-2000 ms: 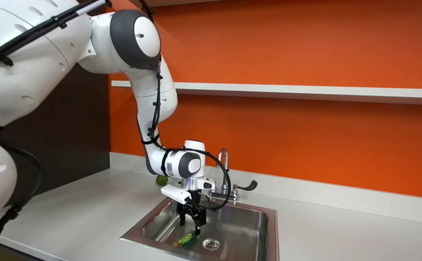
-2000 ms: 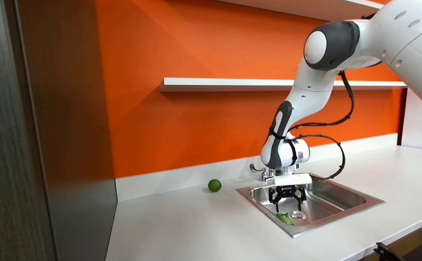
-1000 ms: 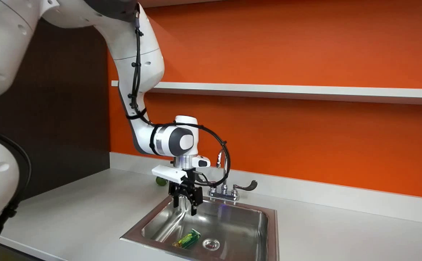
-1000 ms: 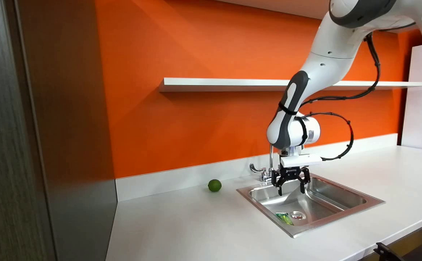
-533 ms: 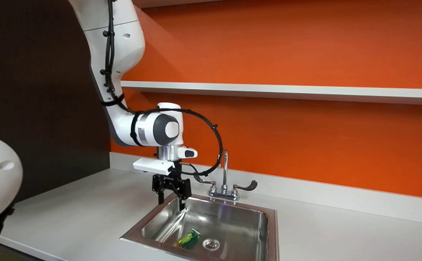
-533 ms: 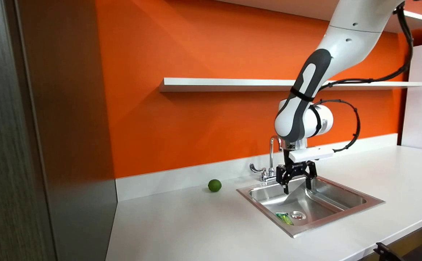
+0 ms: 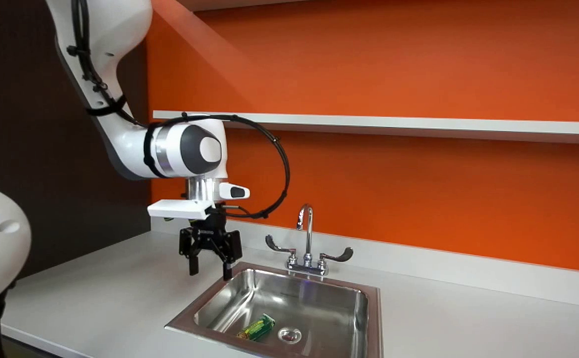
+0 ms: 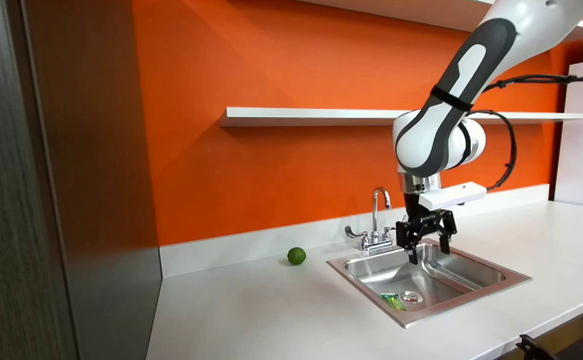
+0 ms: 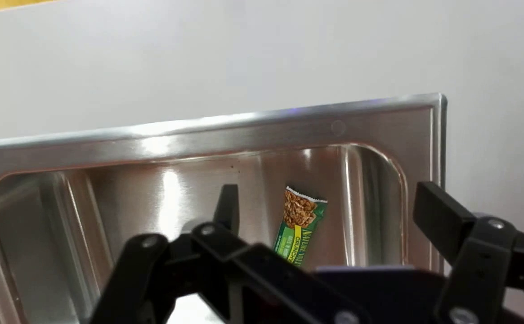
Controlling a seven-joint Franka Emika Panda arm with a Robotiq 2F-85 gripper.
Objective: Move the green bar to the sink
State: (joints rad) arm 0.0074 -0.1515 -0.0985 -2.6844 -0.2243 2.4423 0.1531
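Note:
The green bar [image 7: 257, 327] is a wrapped granola bar with a yellow label. It lies flat on the floor of the steel sink [image 7: 373, 318], beside the drain. It also shows in an exterior view [image 8: 394, 301] and in the wrist view [image 9: 300, 220], where gripper linkage hides its lower end. The sink also shows in an exterior view [image 8: 464, 298] and in the wrist view [image 9: 244, 137]. My gripper [image 7: 210, 271] is open and empty, with fingers wide apart. It hangs above the sink's rim corner, well apart from the bar; it also shows in an exterior view [image 8: 429, 251].
A two-handled chrome faucet [image 7: 307, 248] stands behind the basin. A round green ball [image 8: 297, 256] sits on the counter [image 8: 251, 310] by the backsplash. A white shelf [image 7: 378, 124] runs along the orange wall. A dark panel [image 7: 80, 209] closes one end.
My gripper has risen from low in the sink beside the bar and moved sideways to over the rim corner. The bar has stayed in the sink. The fingers stay apart.

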